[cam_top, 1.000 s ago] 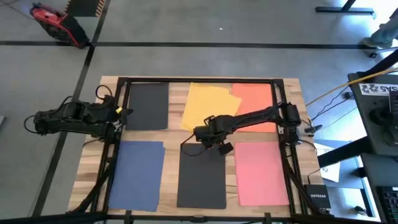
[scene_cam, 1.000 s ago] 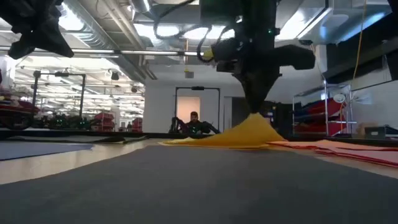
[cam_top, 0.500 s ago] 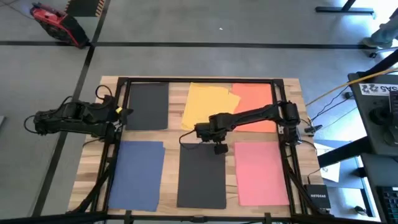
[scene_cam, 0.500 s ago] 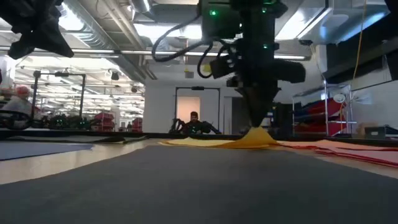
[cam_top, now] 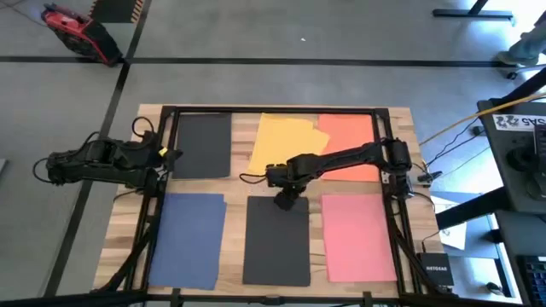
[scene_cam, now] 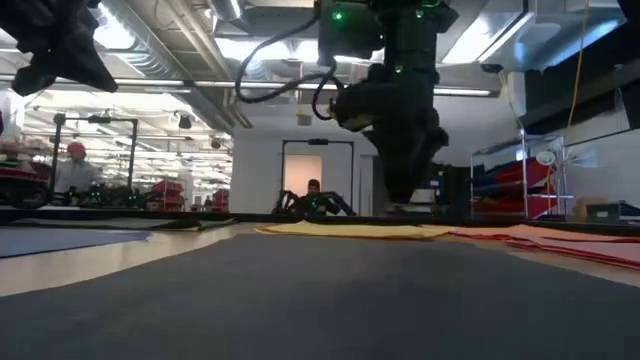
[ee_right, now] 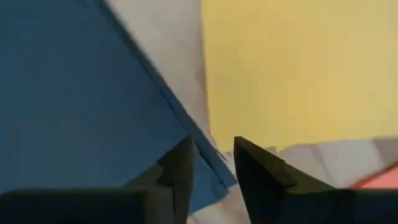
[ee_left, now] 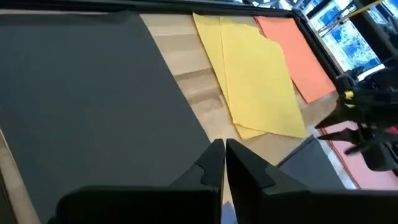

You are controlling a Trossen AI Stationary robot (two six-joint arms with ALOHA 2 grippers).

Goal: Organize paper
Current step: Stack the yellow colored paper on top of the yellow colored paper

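Yellow paper (cam_top: 284, 143) is lying flat at the far middle of the worktop (cam_top: 239, 166), overlapping the orange sheet (cam_top: 350, 136) beside it. The right gripper (cam_top: 275, 177) is hovering at its near edge, fingers slightly apart and holding nothing. Black sheets (cam_top: 203, 145), a blue sheet (cam_top: 189, 239) and a pink sheet (cam_top: 358, 234) are lying around. The left gripper (ee_left: 224, 163) is waiting over the far-left black sheet, fingers together.

A large workshop or robotics lab is shown: exposed ceiling ducts (scene_cam: 190, 95) and strip lights, metal racks (scene_cam: 95, 150), a grey concrete floor (cam_top: 299, 34), and people seated at distant benches.
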